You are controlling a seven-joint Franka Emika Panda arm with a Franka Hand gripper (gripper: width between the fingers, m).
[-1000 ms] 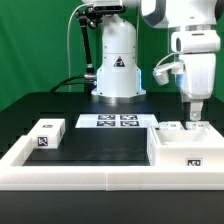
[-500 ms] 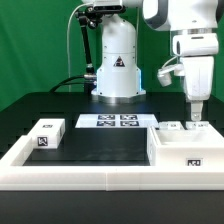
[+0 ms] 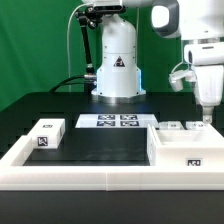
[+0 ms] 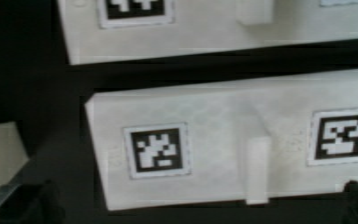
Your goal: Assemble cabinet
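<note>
The cabinet (image 3: 186, 150) looks matt white, perhaps plastic; the table (image 3: 100, 147) is matt black.

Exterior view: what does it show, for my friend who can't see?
A white robot arm's gripper hangs behind the white cabinet box at the exterior view's right. A small tagged block sits on the black table at the left, with the marker board behind.

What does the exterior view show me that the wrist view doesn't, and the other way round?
Only the exterior view: the arm's base, the marker board, a small white block at the exterior view's left, and the gripper hanging behind the cabinet. Only the wrist view: a close look at two tags with a raised white ridge between them. Both: the cabinet's white tagged surface.
</note>
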